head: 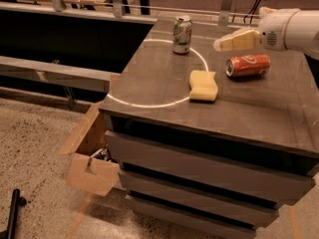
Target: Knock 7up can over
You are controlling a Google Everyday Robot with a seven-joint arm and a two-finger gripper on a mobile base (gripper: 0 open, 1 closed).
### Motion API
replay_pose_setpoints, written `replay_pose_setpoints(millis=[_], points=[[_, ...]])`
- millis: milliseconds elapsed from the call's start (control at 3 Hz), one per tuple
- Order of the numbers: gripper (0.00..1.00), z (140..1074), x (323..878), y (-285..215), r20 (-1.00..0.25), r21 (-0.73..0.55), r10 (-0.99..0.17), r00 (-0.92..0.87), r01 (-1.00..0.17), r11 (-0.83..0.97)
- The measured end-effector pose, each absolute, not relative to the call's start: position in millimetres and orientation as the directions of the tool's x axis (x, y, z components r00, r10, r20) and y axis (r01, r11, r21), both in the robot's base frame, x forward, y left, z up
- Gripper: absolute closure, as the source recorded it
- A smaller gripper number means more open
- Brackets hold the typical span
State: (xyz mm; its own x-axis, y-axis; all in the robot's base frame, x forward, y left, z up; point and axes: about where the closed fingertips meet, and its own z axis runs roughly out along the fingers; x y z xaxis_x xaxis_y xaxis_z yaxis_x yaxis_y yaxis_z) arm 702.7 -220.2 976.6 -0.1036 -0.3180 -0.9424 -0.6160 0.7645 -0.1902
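Gripper (225, 43) reaching in from the right, held roughly level above the table (149, 86), tip pointing left. It appears to touch and hold nothing, and how far it is open cannot be told from here. The 7up can (182, 35) stands upright near the far edge, on the white circle (130, 104), apart from the gripper. The orange can (247, 65) lies on its side beneath the gripper.

This is looking like an office-style lab or test space: a dark drawer cabinet (209, 163) is standing on speckled floor (35, 148), an open cardboard box (92, 158) is sitting alongside, a metal rail (75, 11) is running behind, and the gripper (219, 45) is hovering over the cabinet's far right.
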Motion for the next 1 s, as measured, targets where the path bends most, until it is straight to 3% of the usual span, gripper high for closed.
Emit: replay_pose_setpoints(millis=[1000], points=[[0.00,944.6,794.2,-154.2,-0.960,-0.108,-0.235,-0.154,-0.568,0.816]])
